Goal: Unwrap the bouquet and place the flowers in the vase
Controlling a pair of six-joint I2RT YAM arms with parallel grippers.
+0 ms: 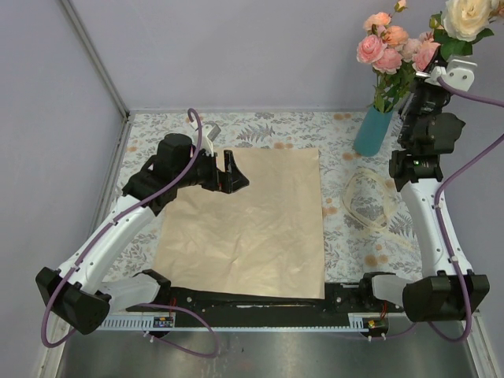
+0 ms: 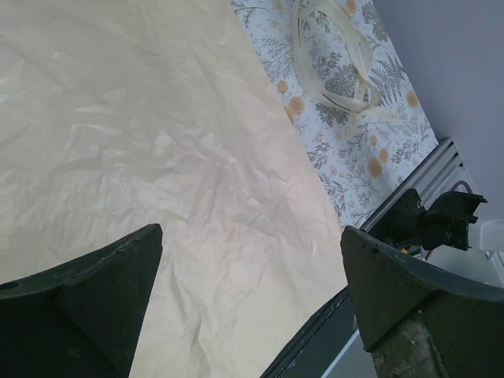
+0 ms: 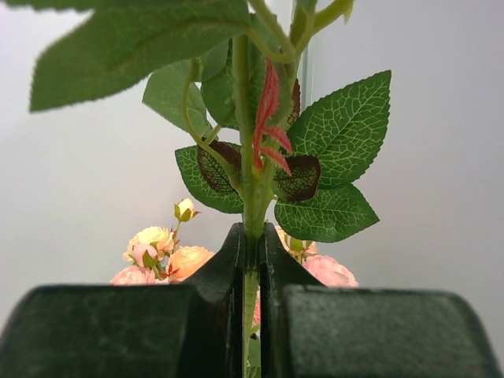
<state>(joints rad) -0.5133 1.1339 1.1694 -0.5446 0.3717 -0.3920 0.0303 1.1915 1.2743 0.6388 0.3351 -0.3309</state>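
Tan kraft paper [image 1: 252, 224] is lying flat and opened out across the middle of the table [image 1: 268, 126] in the top view. The teal vase [image 1: 372, 131] is standing upright at the upper right of the frame, just past the paper's far right corner, and a bunch of pink and peach flowers [image 1: 386, 49] is sitting in it. The right arm [image 1: 425, 142] is reaching up right beside the vase, and a cream rose [image 1: 466, 16] is poking up in the top right corner above it. A loose coil of pale ribbon [image 1: 366, 197] is lying on the flowery cloth between the paper and that arm. The left end effector [image 1: 233, 173] is hanging over the paper's upper left corner.

Left wrist view: its fingers [image 2: 94, 291] are standing wide apart with nothing between them. Crinkled paper is filling most of the frame, with the ribbon at the top right.

Right wrist view: the right end effector [image 3: 252, 260] is squeezing narrow on a green stem [image 3: 246, 181], which is running straight up the middle with veined leaves [image 3: 339, 157] fanning out. Pink and peach heads are showing blurry down low behind the fingers.
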